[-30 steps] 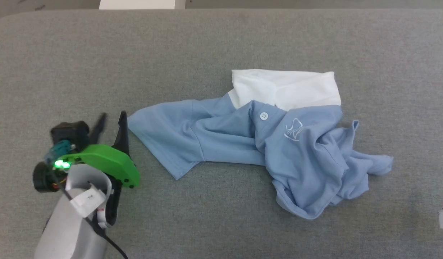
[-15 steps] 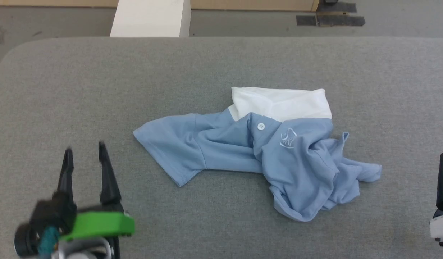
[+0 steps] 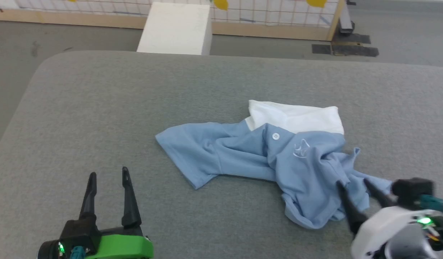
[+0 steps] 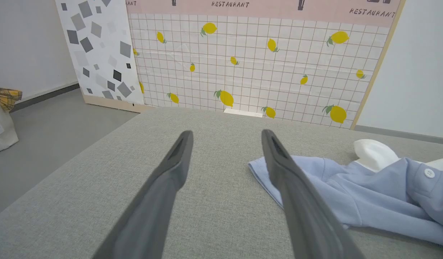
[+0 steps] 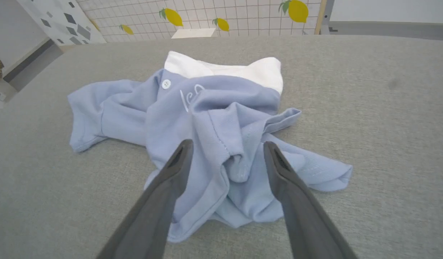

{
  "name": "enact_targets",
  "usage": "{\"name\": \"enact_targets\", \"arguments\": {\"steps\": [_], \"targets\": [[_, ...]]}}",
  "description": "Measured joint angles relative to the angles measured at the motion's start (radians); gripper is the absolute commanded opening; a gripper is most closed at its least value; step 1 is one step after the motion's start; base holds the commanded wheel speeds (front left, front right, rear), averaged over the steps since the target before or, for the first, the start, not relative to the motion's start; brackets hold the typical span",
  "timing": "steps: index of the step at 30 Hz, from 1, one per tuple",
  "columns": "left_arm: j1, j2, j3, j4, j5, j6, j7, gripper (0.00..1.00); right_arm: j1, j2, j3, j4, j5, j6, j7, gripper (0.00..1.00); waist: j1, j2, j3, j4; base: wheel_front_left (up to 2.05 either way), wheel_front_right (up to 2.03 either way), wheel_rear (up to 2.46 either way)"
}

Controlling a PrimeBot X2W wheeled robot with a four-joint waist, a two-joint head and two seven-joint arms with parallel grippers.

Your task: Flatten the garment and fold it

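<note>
The shirt [image 3: 243,158] lies crumpled on the grey table [image 3: 99,108], right of centre. Its white collar [image 3: 297,117] faces the far edge, one sleeve [image 3: 182,151] is spread flat toward the robot's left, and the rest is bunched in folds, with a button [image 3: 275,136] and the logo [image 3: 301,149] on top. The left gripper [image 3: 109,172] hovers near the table's near edge, well apart from the sleeve, fingers spread and empty. The right gripper [image 3: 352,181] hangs over the bunched near-right part with fingers wide apart either side of a raised fold, not closed on it; whether the tips touch cloth cannot be told.
</note>
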Motion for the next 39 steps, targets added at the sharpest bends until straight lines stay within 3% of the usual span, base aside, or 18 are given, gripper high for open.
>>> {"name": "enact_targets", "arguments": {"steps": [7, 8, 9, 10, 17, 21, 26, 27, 28, 29, 30, 31, 39], "targets": [[-0.001, -0.006, -0.02, 0.016, 0.0, -0.009, 0.0, 1.0, -0.077, -0.002, 0.083, 0.171, -0.132, 0.0, 0.05, 1.0, 0.0, 0.0, -0.007, 0.048, 0.0, 0.0, 0.0], [-0.002, -0.006, -0.022, 0.019, 0.0, -0.009, 0.0, 1.0, -0.093, -0.002, 0.088, 0.198, -0.14, 0.0, 0.05, 0.45, 0.0, 0.0, -0.006, 0.053, 0.0, 0.0, 0.0], [-0.003, -0.007, -0.023, 0.021, 0.0, -0.009, 0.0, 1.0, -0.105, -0.002, 0.093, 0.215, -0.145, 0.0, 0.048, 0.06, 0.0, 0.0, -0.006, 0.058, 0.0, 0.0, 0.0], [-0.003, -0.007, -0.023, 0.022, 0.0, -0.009, 0.0, 1.0, -0.114, -0.003, 0.095, 0.222, -0.145, 0.0, 0.041, 0.0, 0.0, 0.0, -0.005, 0.061, 0.0, 0.0, 0.0], [-0.005, -0.011, -0.021, 0.026, -0.002, -0.009, 0.0, 1.0, -0.16, -0.003, 0.204, 0.157, -0.024, 0.0, 0.092, 0.0, 0.0, 0.0, -0.005, 0.057, 0.0, 0.0, 0.0], [-0.009, -0.018, -0.021, 0.026, -0.006, -0.009, 0.0, 1.0, -0.16, -0.025, 0.369, 0.035, 0.12, 0.0, 0.215, 0.0, 0.0, 0.0, -0.009, 0.048, 0.0, 0.0, 0.0], [-0.01, -0.023, -0.022, 0.031, -0.018, -0.01, 0.0, 1.0, -0.099, -0.048, 0.466, -0.023, 0.253, 0.0, 0.382, 0.0, 0.0, 0.0, -0.013, 0.045, 0.0, 0.0, 0.0], [-0.01, -0.023, -0.023, 0.033, -0.019, -0.01, 0.0, 1.0, -0.093, -0.065, 0.484, -0.022, 0.252, 0.0, 0.4, 0.16, 0.0, 0.0, -0.013, 0.046, 0.0, 0.0, 0.0], [-0.011, -0.023, -0.023, 0.035, -0.019, -0.01, 0.0, 1.0, -0.087, -0.084, 0.495, -0.019, 0.253, 0.0, 0.415, 0.16, 0.0, 0.0, -0.013, 0.048, 0.0, 0.0, 0.0], [-0.011, -0.024, -0.024, 0.037, -0.019, -0.012, 0.0, 1.0, -0.081, -0.095, 0.495, -0.01, 0.256, 0.0, 0.424, 0.43, 0.0, 0.0001, -0.012, 0.049, 0.0, 0.0, 0.0], [-0.012, -0.025, -0.026, 0.04, -0.02, -0.015, 0.0, 1.0, -0.077, -0.105, 0.498, 0.004, 0.255, 0.0, 0.433, 0.43, 0.0, 0.0001, -0.011, 0.051, 0.0, 0.0, 0.0], [-0.014, -0.025, -0.029, 0.042, -0.02, -0.018, 0.0, 1.0, -0.077, -0.125, 0.506, 0.014, 0.247, 0.0, 0.439, 1.0, 0.0, 0.0, -0.011, 0.053, 0.0, 0.0, 0.0], [-0.015, -0.025, -0.027, 0.055, -0.029, -0.019, 0.0, 1.0, -0.076, -0.147, 0.444, -0.007, 0.236, 0.0, 0.449, 1.0, 0.0, 0.0, -0.016, 0.062, 0.0, 0.0, 0.0]]}}
